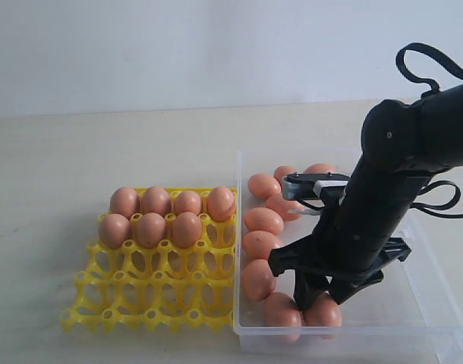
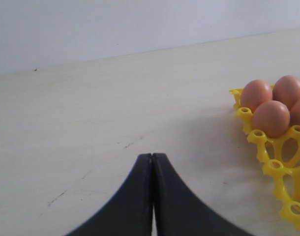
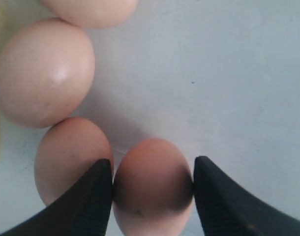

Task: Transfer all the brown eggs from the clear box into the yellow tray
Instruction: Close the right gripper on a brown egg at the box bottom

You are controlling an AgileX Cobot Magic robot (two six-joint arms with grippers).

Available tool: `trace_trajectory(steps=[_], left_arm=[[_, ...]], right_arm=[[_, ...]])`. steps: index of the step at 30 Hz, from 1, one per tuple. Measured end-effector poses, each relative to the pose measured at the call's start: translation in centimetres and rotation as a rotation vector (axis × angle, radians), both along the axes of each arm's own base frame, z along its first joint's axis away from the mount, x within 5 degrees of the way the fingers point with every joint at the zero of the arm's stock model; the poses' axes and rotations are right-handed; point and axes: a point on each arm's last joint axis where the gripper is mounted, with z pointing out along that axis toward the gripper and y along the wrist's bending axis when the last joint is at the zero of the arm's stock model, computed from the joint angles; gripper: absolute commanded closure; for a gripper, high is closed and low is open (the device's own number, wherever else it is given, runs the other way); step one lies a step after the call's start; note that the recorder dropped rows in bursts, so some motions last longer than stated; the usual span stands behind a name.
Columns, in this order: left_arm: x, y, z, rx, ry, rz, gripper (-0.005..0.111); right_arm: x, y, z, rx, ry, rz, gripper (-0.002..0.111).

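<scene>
My right gripper (image 1: 320,297) reaches down into the clear box (image 1: 414,334) near its front wall. Its fingers press both sides of one brown egg (image 3: 152,182), so it is shut on that egg (image 1: 326,313). Several more brown eggs (image 1: 262,221) lie loose along the box's left side, and one of them (image 3: 44,73) sits right beside the held one. The yellow tray (image 1: 152,303) stands left of the box with several eggs (image 1: 150,227) in its two back rows. My left gripper (image 2: 152,156) is shut on nothing, well above bare table near the tray's corner (image 2: 275,169).
The right arm's black body (image 1: 391,189) hangs over the middle of the box and hides part of it. The tray's front rows of cups (image 1: 125,292) hold nothing. A pale wall (image 1: 216,45) rises behind the table.
</scene>
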Motion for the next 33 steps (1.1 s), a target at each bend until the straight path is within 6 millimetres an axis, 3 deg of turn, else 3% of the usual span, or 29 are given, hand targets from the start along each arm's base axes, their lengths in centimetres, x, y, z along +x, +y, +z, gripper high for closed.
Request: trace_trajectory(steps=[11,16,33], left_arm=[[0.0,0.0,0.0,0.0,0.0,0.0,0.107],[0.0,0.0,0.0,0.0,0.0,0.0,0.107],[0.0,0.0,0.0,0.0,0.0,0.0,0.107]], right_arm=[[0.1,0.1,-0.5,-0.004,0.014,-0.003,0.06],[0.2,-0.1,-1.1,-0.032,0.022,0.018,0.05],[0.1,-0.3,-1.6,-0.057,0.029,0.041,0.05]])
